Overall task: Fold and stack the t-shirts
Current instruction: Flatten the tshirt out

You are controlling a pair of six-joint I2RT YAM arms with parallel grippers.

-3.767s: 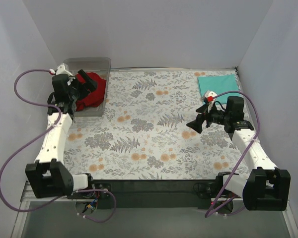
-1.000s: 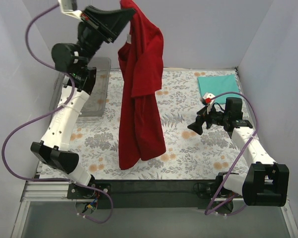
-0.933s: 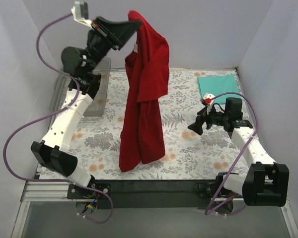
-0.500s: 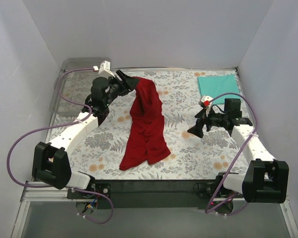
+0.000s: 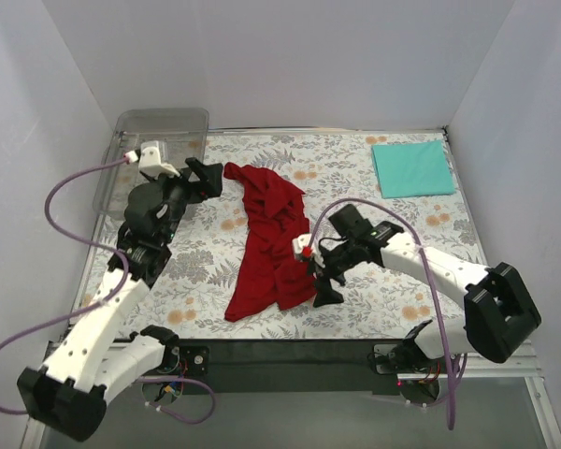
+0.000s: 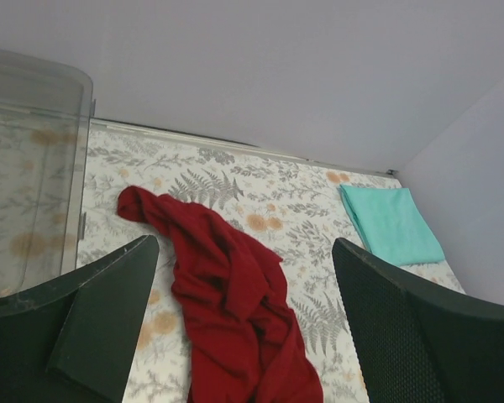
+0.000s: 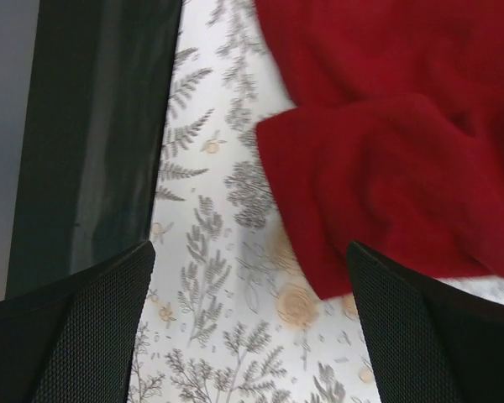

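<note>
The dark red t-shirt lies crumpled in a long strip on the floral mat, running from back left to the near edge. My left gripper is open and empty, just left of the shirt's far end. In the left wrist view the shirt lies between and beyond the open fingers. My right gripper is open and empty beside the shirt's near right corner, which shows in the right wrist view. The teal t-shirt lies folded flat at the back right.
A clear plastic tray stands at the back left corner, behind my left arm; it also shows in the left wrist view. White walls close in the back and both sides. A dark strip borders the mat's near edge.
My left gripper lifted the red shirt out of the tray, held it high, lowered it onto the mat and let go. My right arm swung left to the shirt's near corner.
</note>
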